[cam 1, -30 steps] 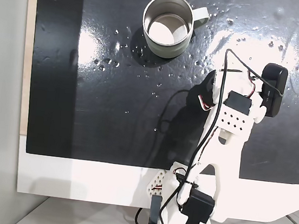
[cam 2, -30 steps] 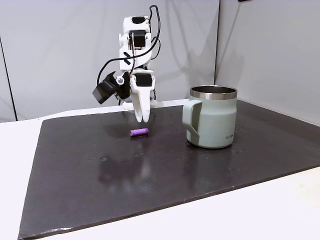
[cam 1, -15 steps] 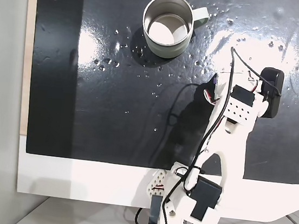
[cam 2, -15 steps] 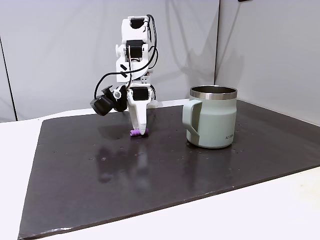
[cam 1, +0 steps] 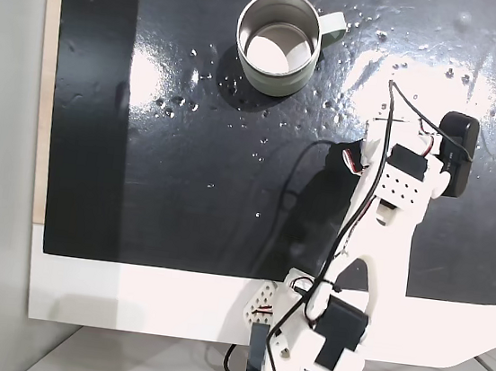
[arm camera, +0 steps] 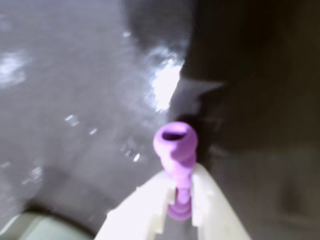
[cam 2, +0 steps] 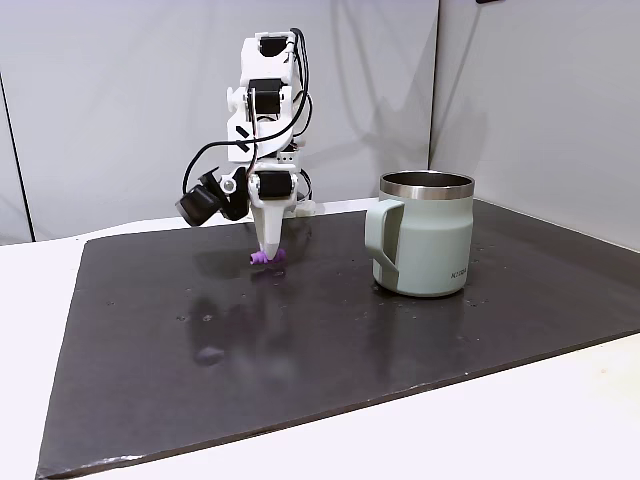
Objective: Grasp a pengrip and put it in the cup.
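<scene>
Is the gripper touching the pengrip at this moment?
Touching: the wrist view shows the gripper with both fingers pinching the purple pengrip.

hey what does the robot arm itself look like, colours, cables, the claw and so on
The arm is built of white plastic links with black servo blocks set at the joints. Thin black cables, with some red and white wire, loop along it. A perforated white plate sits near the wrist beside a black camera module. The claw is white, narrowing to a point.
</scene>
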